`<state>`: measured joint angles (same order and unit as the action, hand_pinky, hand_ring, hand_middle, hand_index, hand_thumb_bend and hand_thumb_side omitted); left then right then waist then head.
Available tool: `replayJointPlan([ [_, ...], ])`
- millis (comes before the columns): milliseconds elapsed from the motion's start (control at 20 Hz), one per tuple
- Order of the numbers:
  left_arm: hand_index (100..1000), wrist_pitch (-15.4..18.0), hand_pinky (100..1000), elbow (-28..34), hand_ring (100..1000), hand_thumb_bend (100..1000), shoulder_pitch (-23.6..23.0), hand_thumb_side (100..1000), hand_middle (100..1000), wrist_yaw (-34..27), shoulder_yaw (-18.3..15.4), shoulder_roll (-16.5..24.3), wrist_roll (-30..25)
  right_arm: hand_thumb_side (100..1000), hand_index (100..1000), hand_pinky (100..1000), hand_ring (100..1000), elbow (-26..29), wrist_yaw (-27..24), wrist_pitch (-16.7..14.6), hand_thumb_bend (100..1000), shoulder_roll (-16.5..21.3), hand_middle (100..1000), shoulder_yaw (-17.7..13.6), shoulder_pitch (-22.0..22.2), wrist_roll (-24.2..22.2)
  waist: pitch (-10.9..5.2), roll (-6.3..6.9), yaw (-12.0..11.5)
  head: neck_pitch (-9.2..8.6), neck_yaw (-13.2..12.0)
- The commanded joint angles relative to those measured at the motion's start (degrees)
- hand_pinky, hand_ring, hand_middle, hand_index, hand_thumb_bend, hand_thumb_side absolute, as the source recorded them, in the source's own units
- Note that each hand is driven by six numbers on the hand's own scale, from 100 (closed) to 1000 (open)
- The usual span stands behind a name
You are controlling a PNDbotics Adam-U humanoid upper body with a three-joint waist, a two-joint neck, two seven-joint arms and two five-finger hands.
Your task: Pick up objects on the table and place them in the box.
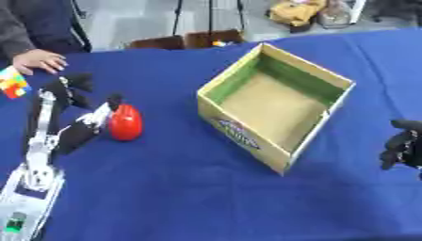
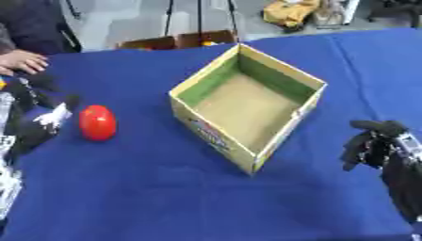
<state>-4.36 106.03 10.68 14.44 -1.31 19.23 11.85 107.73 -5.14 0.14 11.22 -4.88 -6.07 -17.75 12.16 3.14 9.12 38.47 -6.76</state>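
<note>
**Red egg-shaped object: handling notes before pickup**

Lower right of frame: right robot hand [image 2: 381,141] idle, fingers curled, holding nothing, well apart from the box.

Left of frame: left robot hand [image 1: 82,124] beside the red object [image 1: 125,122], a short way to its left, not touching it. The fingers are not closed round it.

Object stands upright on the blue desk [image 1: 190,188], left of the cardboard box [image 1: 276,101]. Smooth, glossy, rounded; judged light, rigid, likely slippery. Best hold: across the widest middle, thumb opposing fingers; a pinch near the tapered top could squirt it out.

Box open, interior bare. Upper left: a person's hand [image 1: 37,61] rests on the desk, near a multicoloured cube [image 1: 12,84].
</note>
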Motion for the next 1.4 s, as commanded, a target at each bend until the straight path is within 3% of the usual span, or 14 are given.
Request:
replayJointPlan([
  [50,732,0.1,564,1.3,457,670,0.6,502,553,0.1,-0.6,1.5,-0.3,1000,797,436,511,0.8,0.4,-0.1,100,0.6,516,0.0,-0.4,0.0,-0.91,-0.09,-0.1,-0.5,-0.1],
  [500,733,0.1,566,1.2,456,675,0.7,504,553,0.2,-0.5,1.7,-0.5,1000,797,436,511,0.8,0.4,-0.1,100,0.7,516,0.1,-0.5,0.0,-0.92,-0.16,-0.1,-0.54,-0.1],
  [750,775,-1.7,624,0.7,494,705,1.4,476,594,1.5,0.0,5.3,-3.7,1000,797,436,511,0.7,0.4,-0.1,100,0.7,516,0.0,-0.4,0.0,-1.02,-0.03,0.0,-0.77,0.2],
  [950,818,-4.3,684,-0.8,543,707,3.0,487,651,4.3,1.1,12.0,-11.6,1000,797,436,511,0.7,0.5,-0.1,100,0.8,516,0.0,-0.2,0.0,-1.23,0.19,0.2,-1.02,0.6],
  [1100,858,-6.5,723,-3.4,585,763,5.2,503,696,8.5,2.1,18.2,-19.1,1000,797,436,511,0.6,0.5,0.0,100,0.9,516,0.1,0.0,0.0,-1.44,0.38,0.4,-1.2,0.9],
  [1400,912,-8.5,728,-10.4,633,781,11.5,457,738,13.1,6.0,26.8,-32.8,1000,797,436,511,0.5,0.6,0.0,100,1.1,516,0.2,0.3,-0.2,-1.8,0.56,0.6,-1.05,1.1],
])
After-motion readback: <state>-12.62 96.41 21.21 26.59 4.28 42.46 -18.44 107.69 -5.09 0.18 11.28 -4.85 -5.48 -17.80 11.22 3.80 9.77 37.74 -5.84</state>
